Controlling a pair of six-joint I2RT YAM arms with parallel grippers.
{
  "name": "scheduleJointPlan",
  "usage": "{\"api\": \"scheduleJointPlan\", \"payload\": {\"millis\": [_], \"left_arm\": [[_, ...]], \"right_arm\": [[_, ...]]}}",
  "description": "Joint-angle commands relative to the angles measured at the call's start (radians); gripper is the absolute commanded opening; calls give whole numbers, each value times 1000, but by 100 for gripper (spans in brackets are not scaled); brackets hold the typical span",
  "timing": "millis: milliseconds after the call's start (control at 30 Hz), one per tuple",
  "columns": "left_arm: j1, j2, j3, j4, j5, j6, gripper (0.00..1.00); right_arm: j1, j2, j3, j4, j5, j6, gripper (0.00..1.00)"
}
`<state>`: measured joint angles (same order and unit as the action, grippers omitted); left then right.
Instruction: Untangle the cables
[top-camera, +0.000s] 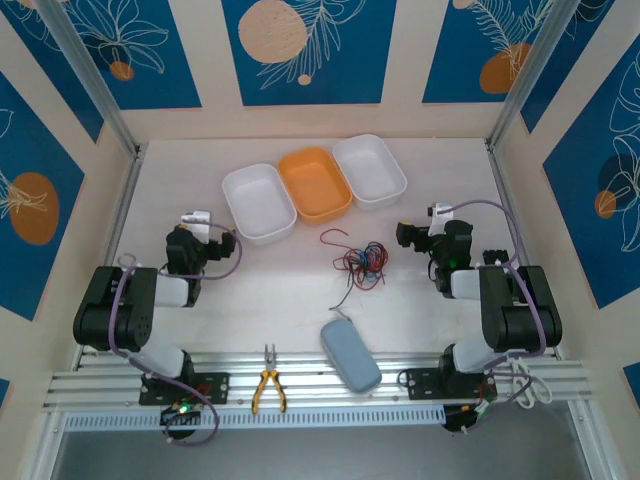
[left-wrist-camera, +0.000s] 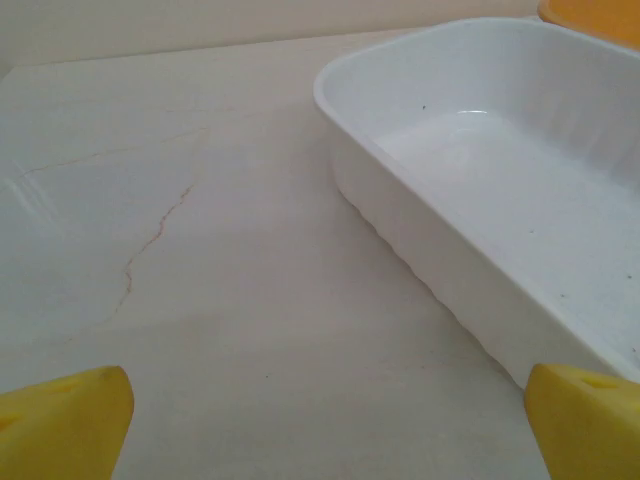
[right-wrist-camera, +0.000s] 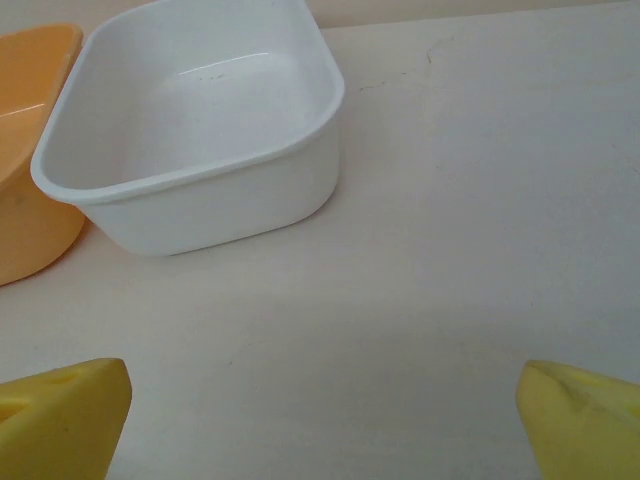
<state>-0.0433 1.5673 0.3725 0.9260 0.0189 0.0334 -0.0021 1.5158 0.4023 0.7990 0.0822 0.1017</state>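
Left fingers (left-wrist-camera: 60, 420): yellow tips are seen at both bottom corners of the left wrist view, spread wide, nothing pinched. Bare desk (left-wrist-camera: 250, 300) lies between and ahead of them; the left white tray (left-wrist-camera: 420, 260) sits just ahead to the right.

Right fingers (right-wrist-camera: 580, 420): also spread wide, nothing pinched. Bare desk is seen ahead, with the right white tray (right-wrist-camera: 220, 200) further up-left and the orange tray (right-wrist-camera: 30, 230) touching its left side.

Cables (top-camera: 362, 262): one tangle of red, black and light blue strands, lying mid-desk between the arms, near the right arm and well apart from the left one. A red loop is thrown out toward the orange tray; a dark strand trails toward the near edge. Strand count cannot be told.

Edges: three trays are lined up along the far side, two white and one orange. Walls close both sides. Open desk is left around the tangle on all sides.

Near edge: one blue-grey case (top-camera: 349, 354) below the tangle, and one pair of yellow-handled pliers (top-camera: 268, 388) on the rail.
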Motion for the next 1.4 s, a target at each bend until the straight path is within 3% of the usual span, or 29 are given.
{"api": "scheduleJointPlan", "payload": {"millis": [0,1367], "left_arm": [[2,-4,6,2,15,8,100],[3,-7,1,13,21,7,100]], "right_arm": [[5,7,13,9,15,0,99],[-4,-8,21,-18,19,17,99]]}}
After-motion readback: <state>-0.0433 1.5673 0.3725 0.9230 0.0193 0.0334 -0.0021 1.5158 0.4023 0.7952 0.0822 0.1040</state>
